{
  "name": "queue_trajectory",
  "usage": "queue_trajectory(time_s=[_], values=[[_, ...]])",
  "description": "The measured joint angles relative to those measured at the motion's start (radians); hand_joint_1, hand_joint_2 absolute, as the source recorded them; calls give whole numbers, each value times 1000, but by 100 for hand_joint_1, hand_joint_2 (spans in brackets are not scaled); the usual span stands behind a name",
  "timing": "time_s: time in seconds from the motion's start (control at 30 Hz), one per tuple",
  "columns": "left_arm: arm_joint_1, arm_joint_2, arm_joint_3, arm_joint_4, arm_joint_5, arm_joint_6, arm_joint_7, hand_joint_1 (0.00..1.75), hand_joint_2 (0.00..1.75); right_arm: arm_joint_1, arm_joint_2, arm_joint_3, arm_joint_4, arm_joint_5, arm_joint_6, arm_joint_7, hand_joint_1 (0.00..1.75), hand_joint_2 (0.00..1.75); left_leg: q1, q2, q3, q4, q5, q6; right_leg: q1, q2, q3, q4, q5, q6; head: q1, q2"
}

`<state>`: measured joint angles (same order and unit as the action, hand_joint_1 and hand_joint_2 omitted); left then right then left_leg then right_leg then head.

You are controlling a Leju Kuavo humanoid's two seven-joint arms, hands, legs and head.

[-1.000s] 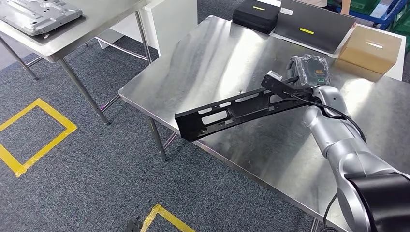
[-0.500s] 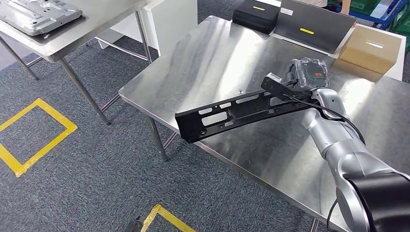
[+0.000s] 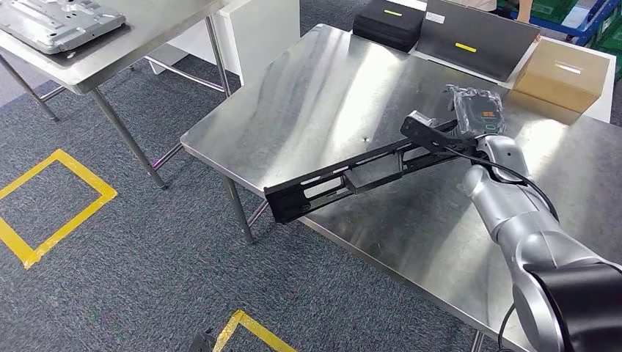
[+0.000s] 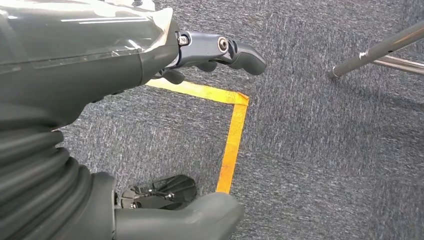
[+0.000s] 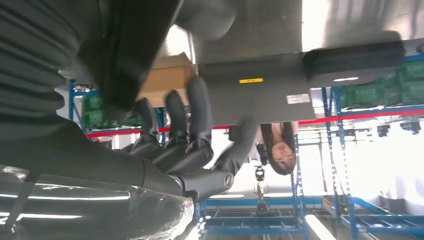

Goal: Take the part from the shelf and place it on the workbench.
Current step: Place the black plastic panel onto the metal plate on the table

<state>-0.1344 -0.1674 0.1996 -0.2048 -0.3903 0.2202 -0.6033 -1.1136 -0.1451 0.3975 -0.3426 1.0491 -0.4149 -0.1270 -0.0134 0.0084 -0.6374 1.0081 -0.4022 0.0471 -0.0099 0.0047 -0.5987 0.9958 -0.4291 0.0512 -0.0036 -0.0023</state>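
Part [image 3: 352, 178]: one long black slotted bracket, held at one end by the right hand [image 3: 469, 117], fingers opening away from it. It's slanted over the bench [image 3: 323, 95], and the free end pokes out past the near edge, over the carpet. Whether any of it is touching the steel yet can't be told.

What could go wrong: so much length is hung out from a grip at one end that the bracket could twist or slip in the fingers. If it's let go while the far end overhangs the edge, it could tip off onto the floor. A hard set-down on that slick top could also make it skid.

Left hand [image 4: 150, 45] is seen hanging over the carpet, fingers loosely spread, nothing held.

Counts: one part, two steel benches (a grey tray [image 3: 55, 22] is sat on the second bench [image 3: 139, 40]), one cardboard box [image 3: 561, 73], one black case [image 3: 389, 22], one dark flat panel [image 3: 477, 40] at the back. Two yellow tape outlines are marked on the floor. One person [image 5: 280, 145] is visible in the right wrist view.
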Motion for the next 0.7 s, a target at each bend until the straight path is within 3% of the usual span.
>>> queue_trajectory(time_s=[0.2, 0.4, 0.7], values=[[6, 0, 0, 0, -2, -21, -2, 0, 0, 6, -43, -9, 8, 34, -18, 90, 0, 0, 0, 0, 0, 0, 0, 0, 0, 0, 0, 0, 0, 0, 0, 0], [13, 0, 1, 0, -5, -33, 14, 0, 0, 3, -100, -35, 20, 69, 5, 311, 0, 0, -1, -1, -1, 0, 0, 0, 0, -1, 0, 0, 0, 0, 0, 0], [15, 0, 4, 0, -9, -33, 24, 0, 0, -20, -160, -81, 33, 82, 67, 393, 0, 0, -1, -1, -1, 0, 0, 1, -1, -1, 0, 0, 0, 0, 0, 0]])
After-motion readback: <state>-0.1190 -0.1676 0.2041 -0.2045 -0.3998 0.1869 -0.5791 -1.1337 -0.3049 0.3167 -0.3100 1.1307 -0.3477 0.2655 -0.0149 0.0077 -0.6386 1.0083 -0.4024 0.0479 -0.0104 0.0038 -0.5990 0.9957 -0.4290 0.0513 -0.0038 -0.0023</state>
